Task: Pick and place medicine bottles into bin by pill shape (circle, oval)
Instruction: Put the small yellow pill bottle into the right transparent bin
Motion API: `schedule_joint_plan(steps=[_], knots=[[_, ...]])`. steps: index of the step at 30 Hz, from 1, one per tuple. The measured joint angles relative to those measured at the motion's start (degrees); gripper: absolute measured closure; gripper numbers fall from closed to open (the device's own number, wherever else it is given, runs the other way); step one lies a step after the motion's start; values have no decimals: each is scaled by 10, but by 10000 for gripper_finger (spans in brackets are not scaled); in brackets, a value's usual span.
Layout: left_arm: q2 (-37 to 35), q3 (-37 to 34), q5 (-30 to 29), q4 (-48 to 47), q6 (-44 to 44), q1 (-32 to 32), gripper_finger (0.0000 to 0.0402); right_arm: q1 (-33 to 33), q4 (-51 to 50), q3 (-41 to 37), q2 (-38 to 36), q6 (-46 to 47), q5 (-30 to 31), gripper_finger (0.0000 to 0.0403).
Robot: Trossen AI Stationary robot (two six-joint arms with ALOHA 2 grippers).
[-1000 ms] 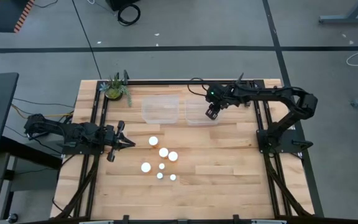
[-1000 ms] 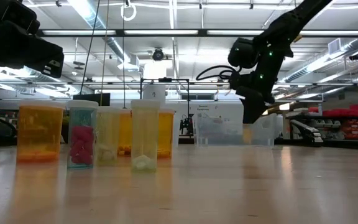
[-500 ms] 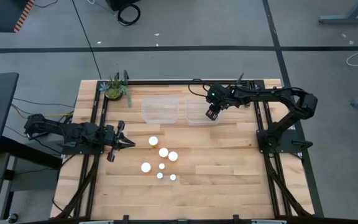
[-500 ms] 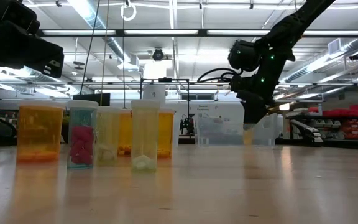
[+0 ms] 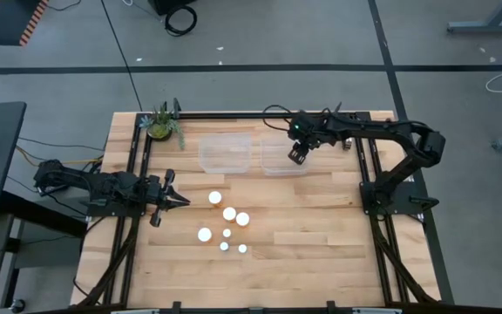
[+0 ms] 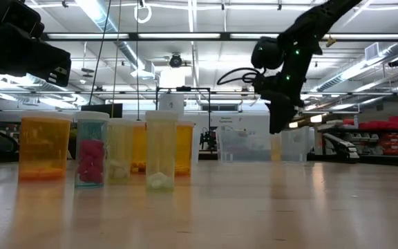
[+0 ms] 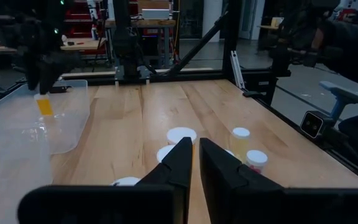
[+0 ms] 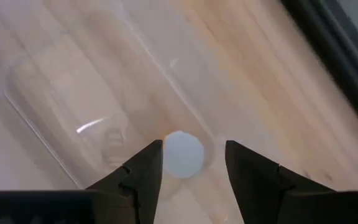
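The left gripper (image 5: 181,201) rests clenched and empty at the table's (image 5: 321,235) left side, just beside seven bottles (image 5: 226,224) clustered mid-table. Further right stand two clear bins (image 5: 226,153), side by side. Above the right bin (image 5: 273,161) hangs the right gripper (image 5: 297,158), fingers parted and released, with one white-capped bottle (image 8: 183,154) standing in that bin below it.

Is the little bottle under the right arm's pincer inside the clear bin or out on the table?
Inside. The bottle stands upright in the right clear bin, white cap up, below the open right pincer.
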Motion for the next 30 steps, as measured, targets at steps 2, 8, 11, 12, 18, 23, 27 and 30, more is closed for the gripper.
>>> schedule_joint_plan(steps=[2,8,11,12,18,23,27,30], knots=[[0,0,0,0,0,0,366,9,-13,17,0,0,3,221],[0,0,0,0,0,0,373,58,2,36,0,0,2,212],[0,0,0,0,0,0,373,86,16,36,0,5,-5,206],[0,0,0,0,0,0,372,95,21,36,0,9,-9,204],[0,0,0,0,0,0,364,163,55,36,0,33,-16,203],[0,0,0,0,0,0,367,232,86,36,0,55,-17,203],[0,0,0,0,0,0,372,291,105,36,0,83,-17,203],[0,0,0,0,0,0,374,339,127,36,0,107,-9,203]])
